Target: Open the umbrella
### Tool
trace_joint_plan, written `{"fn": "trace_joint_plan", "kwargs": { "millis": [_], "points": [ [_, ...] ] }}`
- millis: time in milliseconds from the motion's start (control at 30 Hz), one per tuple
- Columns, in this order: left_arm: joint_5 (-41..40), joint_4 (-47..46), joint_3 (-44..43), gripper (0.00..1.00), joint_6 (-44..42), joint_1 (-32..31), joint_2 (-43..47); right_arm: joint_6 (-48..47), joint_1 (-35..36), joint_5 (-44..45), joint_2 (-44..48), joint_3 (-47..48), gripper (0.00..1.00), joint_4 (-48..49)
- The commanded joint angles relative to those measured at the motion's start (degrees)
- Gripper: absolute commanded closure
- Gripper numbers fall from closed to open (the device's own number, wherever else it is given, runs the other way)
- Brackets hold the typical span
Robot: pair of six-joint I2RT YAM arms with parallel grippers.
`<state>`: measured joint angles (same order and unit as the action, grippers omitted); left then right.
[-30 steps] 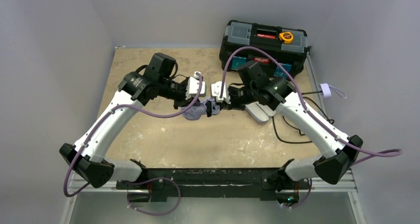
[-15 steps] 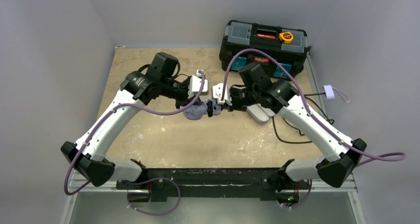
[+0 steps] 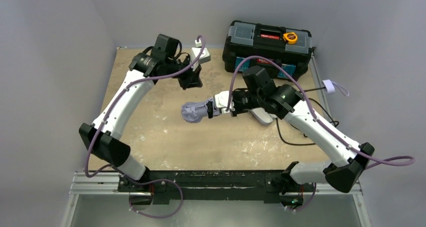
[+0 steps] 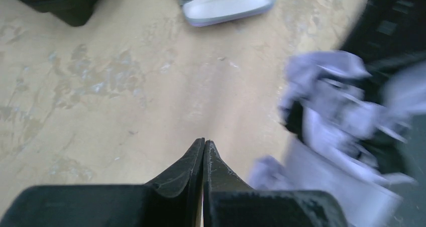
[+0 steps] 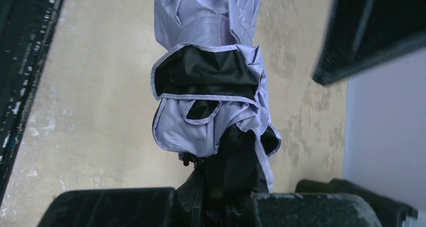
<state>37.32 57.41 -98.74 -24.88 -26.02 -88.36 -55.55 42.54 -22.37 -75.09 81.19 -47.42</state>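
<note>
We see the toolbox point(image 3: 269, 43) closed on the counter point(image 3: 161, 131), with a yellow tape measure point(image 3: 290, 36) on its lid. In front of the toolbox, the right gripper point(image 5: 216, 187) is clamped on the folded umbrella point(image 5: 208, 71). Left of the toolbox, the left gripper point(image 4: 203, 145) has its fingers together, holding nothing. The lavender case point(image 4: 226, 3) lies in front of the toolbox.

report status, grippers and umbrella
Left gripper jaws shut, empty. Right gripper jaws shut on the folded lavender-and-black fabric umbrella, not yet open. Pale lavender oval case lies aside, not blocking.
</note>
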Motion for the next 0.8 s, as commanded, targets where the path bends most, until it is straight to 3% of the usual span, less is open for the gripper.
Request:
{"fn": "trace_joint_plan", "kwargs": {
  "millis": [0, 167, 233, 267, 333, 433, 500, 667, 767],
  "points": [
    [-4.6, -5.1, -3.7, 1.00, 5.1, 1.9, -3.8, -7.5, 2.9, -7.7, 6.6, -1.1, 1.00, 5.0],
    [-3.5, -3.4, -0.9, 1.00, 5.2, 3.7, -4.1, -3.1, 2.9, -7.7, 8.7, -3.5, 1.00, 12.6],
    [9.7, -6.3, 1.3, 1.00, 8.1, 9.4, -1.5, -1.6, 2.8, -8.1, 7.3, -1.9, 1.00, 10.6],
    [16.4, -9.0, 2.7, 0.93, 10.0, 12.2, 0.5, -0.4, 2.8, -7.7, 6.4, -1.3, 1.00, 9.3],
    [21.3, -10.8, 4.9, 0.55, 8.0, 15.3, 5.0, 1.9, 2.4, -7.4, 4.6, -0.3, 1.00, 7.1],
    [21.5, -8.4, 7.4, 0.31, -4.0, 15.6, 12.7, 5.4, 1.6, -7.8, 3.4, -0.2, 1.00, 6.5],
    [21.8, -8.6, 9.1, 0.17, -6.3, 15.6, 15.9, 7.6, 1.0, -8.1, 2.3, 0.6, 1.00, 5.7],
    [25.6, 4.8, 6.9, 0.10, -20.1, 14.5, 18.0, 11.7, -0.6, -10.1, -0.3, 2.4, 1.00, 3.9],
    [20.8, 9.0, 7.5, 0.08, -24.5, 9.2, 18.4, 12.6, -0.7, -10.7, -0.4, 2.4, 1.00, 4.3]
  ]
}}
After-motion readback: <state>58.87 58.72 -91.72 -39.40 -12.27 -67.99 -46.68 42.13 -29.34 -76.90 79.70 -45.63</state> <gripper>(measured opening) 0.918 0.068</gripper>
